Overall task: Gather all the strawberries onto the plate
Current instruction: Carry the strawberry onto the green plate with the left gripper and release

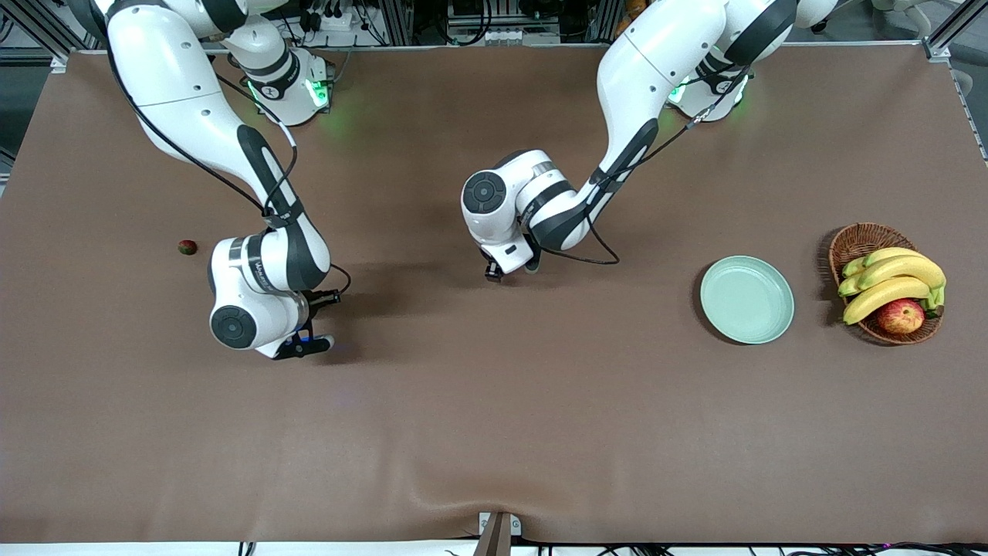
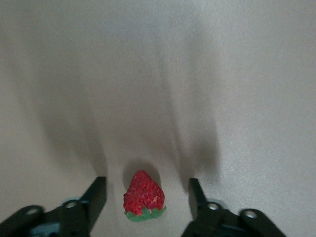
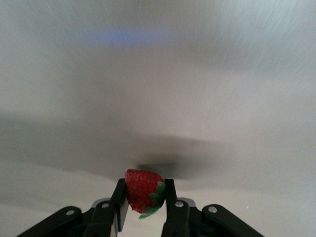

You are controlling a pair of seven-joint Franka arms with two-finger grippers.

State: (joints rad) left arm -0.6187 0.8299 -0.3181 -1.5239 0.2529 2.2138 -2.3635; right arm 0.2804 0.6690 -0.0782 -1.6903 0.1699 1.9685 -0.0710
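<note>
Left end effector (image 2: 145, 197): low over mid-bench, fingers (image 2: 96, 195) spread wide, a strawberry (image 2: 143, 195) lying on the bench (image 1: 494, 432) between them, untouched.

Right end effector (image 3: 144, 195): over the bench toward the right arm's end, fingers (image 3: 120, 197) clamped on a second strawberry (image 3: 143, 191), lifted off the surface.

Third strawberry (image 1: 187, 247): on the bench beside the right arm, toward that arm's end.

Plate (image 1: 746, 300): toward the left arm's end, holding nothing.

Basket (image 1: 853, 241): just beside the plate, with bananas (image 1: 891, 282) and an apple (image 1: 901, 316).
</note>
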